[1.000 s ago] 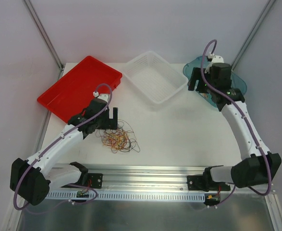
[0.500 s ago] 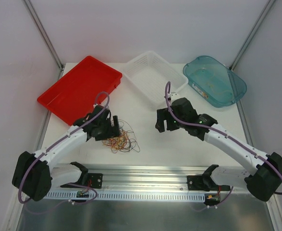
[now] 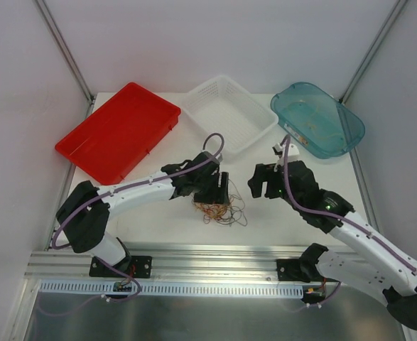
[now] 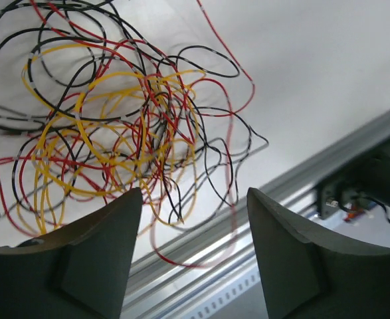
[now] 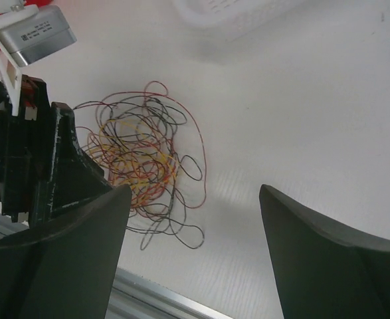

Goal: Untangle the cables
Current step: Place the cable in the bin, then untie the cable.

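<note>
Three-coloured cables (image 4: 135, 143) lie knotted; the half-open left gripper (image 4: 195, 196) may pinch several strands at once, tightening the snarl; right gripper (image 5: 195, 193) gapes empty.

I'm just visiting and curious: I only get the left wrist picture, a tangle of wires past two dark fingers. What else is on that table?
Observer: A red tray lies at the far left.
Operator: Anything else?
Observer: A white basket sits in the far middle.
Operator: And the other arm?
Observer: The right gripper hangs open just right of the cables, not touching them.
</note>
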Robot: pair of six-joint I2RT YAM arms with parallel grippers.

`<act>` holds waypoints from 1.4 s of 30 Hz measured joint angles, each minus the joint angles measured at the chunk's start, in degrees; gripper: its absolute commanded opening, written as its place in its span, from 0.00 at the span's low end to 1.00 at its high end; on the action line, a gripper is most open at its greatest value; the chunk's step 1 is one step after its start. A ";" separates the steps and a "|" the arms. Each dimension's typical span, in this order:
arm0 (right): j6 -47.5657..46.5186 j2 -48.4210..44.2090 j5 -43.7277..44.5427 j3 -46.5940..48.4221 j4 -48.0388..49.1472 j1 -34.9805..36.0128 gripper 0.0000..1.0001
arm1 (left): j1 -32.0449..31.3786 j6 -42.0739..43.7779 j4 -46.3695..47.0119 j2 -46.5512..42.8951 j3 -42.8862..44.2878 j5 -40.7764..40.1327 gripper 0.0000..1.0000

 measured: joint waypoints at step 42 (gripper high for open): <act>13.00 3.50 -1.05 -14.47 8.52 -1.90 0.80 | 1.18 -8.00 -5.68 11.91 14.91 -8.09 0.03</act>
